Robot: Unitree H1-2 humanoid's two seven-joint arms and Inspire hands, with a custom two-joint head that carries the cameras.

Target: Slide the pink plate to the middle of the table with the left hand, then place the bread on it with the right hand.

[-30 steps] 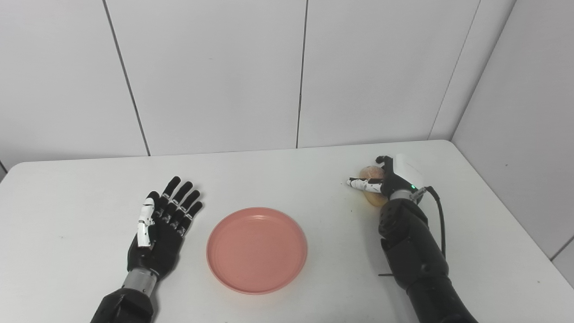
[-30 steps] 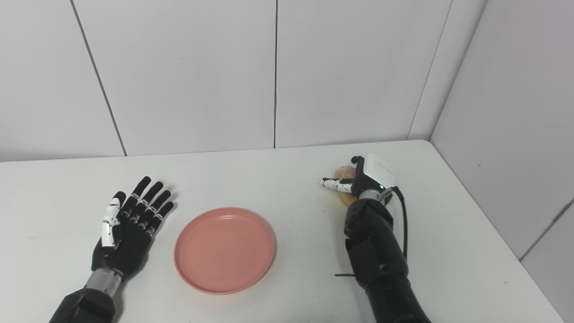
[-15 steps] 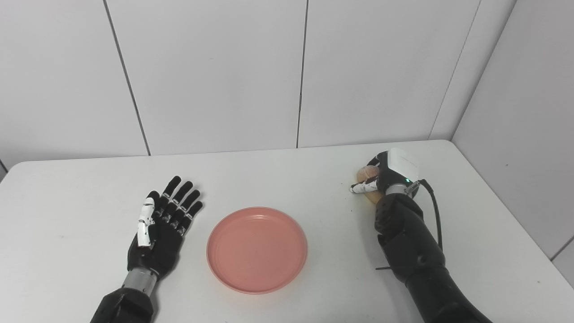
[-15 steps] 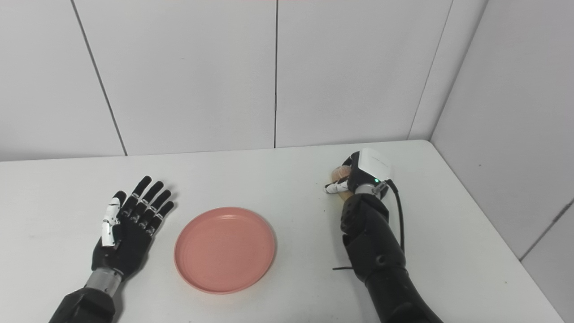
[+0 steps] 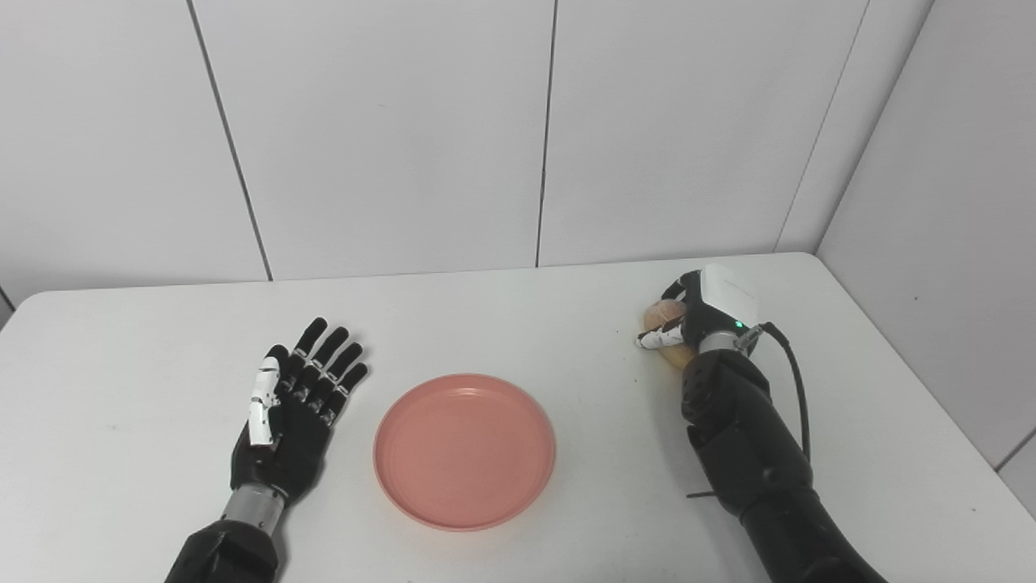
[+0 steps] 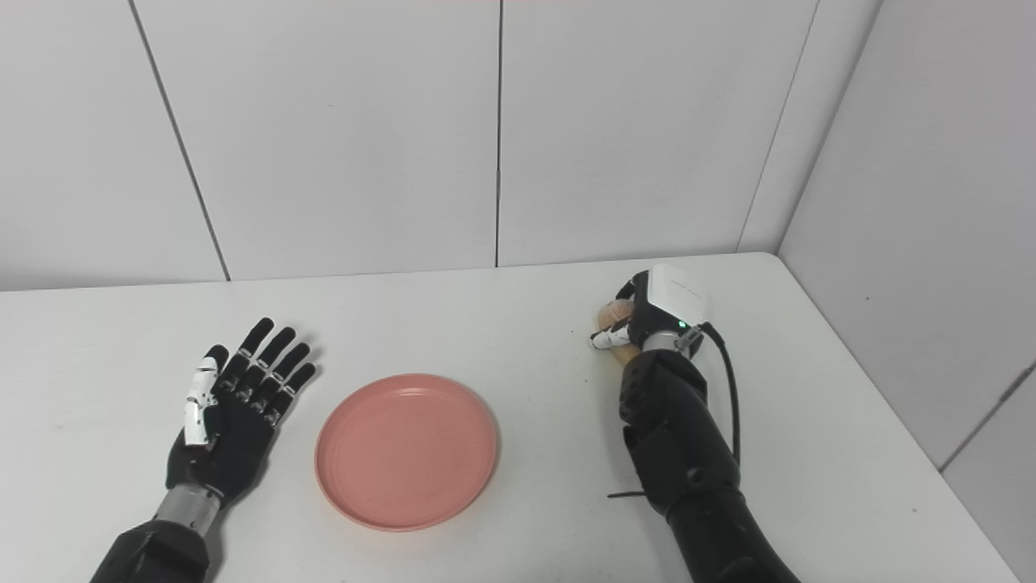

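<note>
The pink plate (image 5: 464, 450) lies flat near the middle of the white table (image 5: 518, 324), with nothing on it. My left hand (image 5: 295, 409) rests flat on the table just left of the plate, fingers spread and apart from its rim. At the right rear, my right hand (image 5: 700, 316) is curled around the tan bread roll (image 5: 664, 314), which sits low at the table surface and is mostly hidden by the fingers and the white hand back. Whether the bread is off the table cannot be told.
White wall panels stand close behind the table and along its right side. A black cable (image 5: 797, 397) loops off my right wrist. The table's right edge (image 5: 914, 380) runs near my right arm.
My right hand's fingers and thumb have curled in around the bread and the wrist has tipped up a little. The left hand and the plate have stayed put.
</note>
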